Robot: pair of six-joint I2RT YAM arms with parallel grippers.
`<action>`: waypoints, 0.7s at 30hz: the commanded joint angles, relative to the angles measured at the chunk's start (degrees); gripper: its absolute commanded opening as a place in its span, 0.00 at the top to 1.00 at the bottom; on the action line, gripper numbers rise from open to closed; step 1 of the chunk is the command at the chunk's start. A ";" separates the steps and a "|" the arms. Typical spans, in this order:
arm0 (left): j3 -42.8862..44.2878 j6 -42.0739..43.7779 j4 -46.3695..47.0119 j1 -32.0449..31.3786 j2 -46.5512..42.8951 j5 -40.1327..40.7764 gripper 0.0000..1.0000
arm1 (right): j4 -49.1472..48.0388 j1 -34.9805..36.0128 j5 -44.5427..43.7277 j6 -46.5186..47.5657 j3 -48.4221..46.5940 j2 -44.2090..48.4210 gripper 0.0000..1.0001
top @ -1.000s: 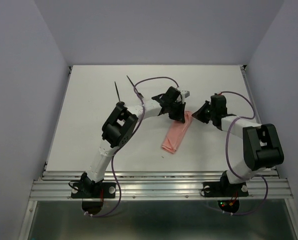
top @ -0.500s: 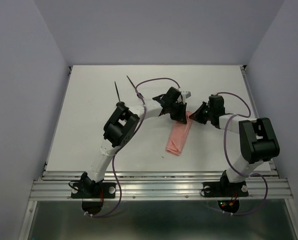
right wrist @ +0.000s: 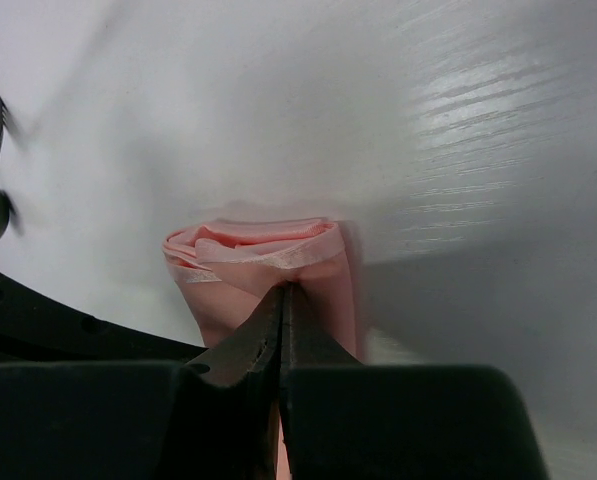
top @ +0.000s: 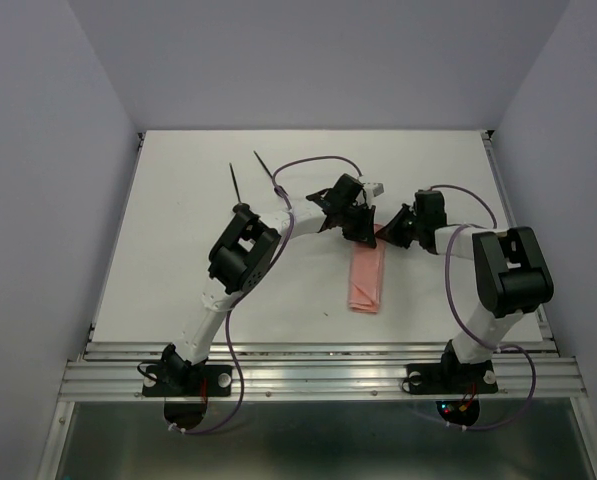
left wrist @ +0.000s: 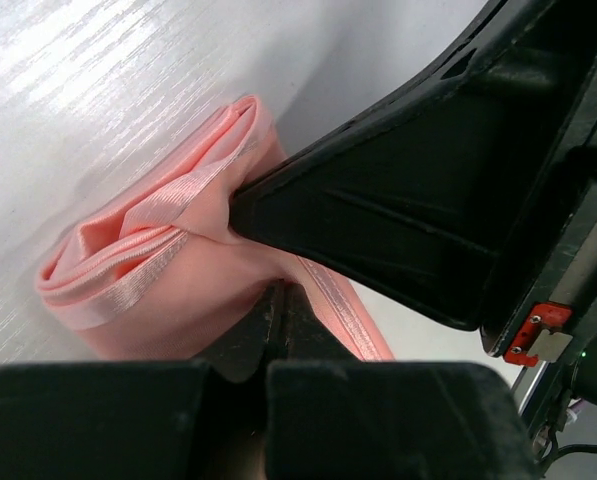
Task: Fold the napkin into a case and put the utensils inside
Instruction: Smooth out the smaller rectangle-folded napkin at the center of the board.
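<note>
Probably a lab: bare white table (top: 178,210), plain walls (top: 328,60).

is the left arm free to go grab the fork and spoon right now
Probably not yet: the left end effector is shut on the far end of the napkin, opposite the right end effector. The utensils lie uncovered beyond its elbow, so once it lets go the way looks clear.

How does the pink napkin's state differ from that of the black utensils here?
The folded salmon-pink fabric napkin lies mid-table; the two slim black utensils lie farther back and left, outside it. The napkin's far end is pinched by the left gripper and right gripper, both shut; the utensils are untouched. Both rest on the white table.
</note>
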State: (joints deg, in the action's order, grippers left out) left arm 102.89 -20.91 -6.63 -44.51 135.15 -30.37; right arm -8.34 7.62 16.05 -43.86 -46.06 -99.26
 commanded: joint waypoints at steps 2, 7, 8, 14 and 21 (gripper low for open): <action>1.52 1.57 -2.68 -0.31 -1.38 2.15 1.00 | 3.24 0.82 -4.97 0.70 -0.96 -1.46 0.99; 1.87 4.90 -7.24 -0.75 -5.77 5.06 0.85 | 4.73 0.82 -7.70 0.61 -1.40 -0.85 0.99; 2.05 5.61 -9.52 -0.84 -7.26 5.23 0.80 | 4.82 0.82 -7.79 0.53 -1.66 -0.76 0.99; -0.76 7.02 -12.69 -1.10 -15.25 10.06 0.60 | 6.84 0.82 -6.92 0.52 -5.17 0.21 0.99; -1.03 4.91 -14.63 -1.28 -17.56 14.02 0.63 | 10.97 0.82 -8.75 1.32 -8.34 6.87 0.90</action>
State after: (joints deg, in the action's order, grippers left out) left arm 101.93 -15.75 -19.09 -45.32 120.53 -19.22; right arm -0.36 8.34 10.20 -43.66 -51.13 -98.19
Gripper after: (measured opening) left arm 0.374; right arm 0.064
